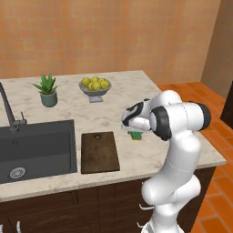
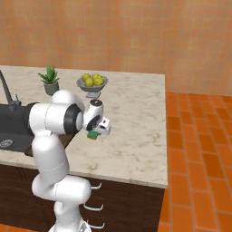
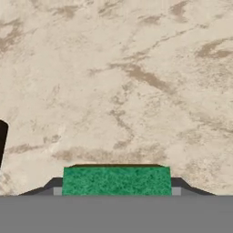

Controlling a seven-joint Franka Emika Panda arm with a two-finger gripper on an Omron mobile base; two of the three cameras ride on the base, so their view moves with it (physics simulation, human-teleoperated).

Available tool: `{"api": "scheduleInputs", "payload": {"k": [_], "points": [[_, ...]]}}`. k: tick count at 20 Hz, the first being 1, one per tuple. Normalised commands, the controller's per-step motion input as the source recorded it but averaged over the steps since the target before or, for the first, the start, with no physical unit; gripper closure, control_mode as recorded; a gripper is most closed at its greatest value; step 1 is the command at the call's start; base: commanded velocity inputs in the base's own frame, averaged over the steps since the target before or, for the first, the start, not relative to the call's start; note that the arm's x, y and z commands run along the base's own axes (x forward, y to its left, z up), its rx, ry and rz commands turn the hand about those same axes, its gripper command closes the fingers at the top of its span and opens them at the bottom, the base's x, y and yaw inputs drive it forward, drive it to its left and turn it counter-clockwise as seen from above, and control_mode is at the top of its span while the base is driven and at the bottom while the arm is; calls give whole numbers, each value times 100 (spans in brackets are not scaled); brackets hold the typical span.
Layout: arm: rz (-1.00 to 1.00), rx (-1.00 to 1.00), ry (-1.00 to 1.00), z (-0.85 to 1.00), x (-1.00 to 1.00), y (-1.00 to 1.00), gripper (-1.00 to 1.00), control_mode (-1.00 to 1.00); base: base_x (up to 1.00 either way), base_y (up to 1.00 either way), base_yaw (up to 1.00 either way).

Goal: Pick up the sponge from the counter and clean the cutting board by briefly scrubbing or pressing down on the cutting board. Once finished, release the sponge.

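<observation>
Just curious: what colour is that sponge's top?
Green, clearest in the hand view: the sponge.

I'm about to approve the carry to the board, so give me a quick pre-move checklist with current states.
1. Sponge between the fingers of the hand: ok.
2. Firm grip on the sponge: cannot tell.
3. Sponge lifted off the counter: cannot tell.
4. Cutting board bare, nothing lying on it: ok.
5. Counter between sponge and board free of objects: ok.
6. Fruit bowl and plant well away from the path: ok.
</observation>
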Motion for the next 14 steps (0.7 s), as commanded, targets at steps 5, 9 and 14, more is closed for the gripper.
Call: {"api": "scheduleInputs", "payload": {"k": [5, 9, 14], "points": [[-2, -8, 11, 0, 44, -79, -100, -100, 0, 0, 0], [-1, -1, 3, 1, 11, -39, -100, -100, 0, 0, 0], [0, 0, 0, 6, -5, -8, -100, -100, 0, 0, 0]]}}
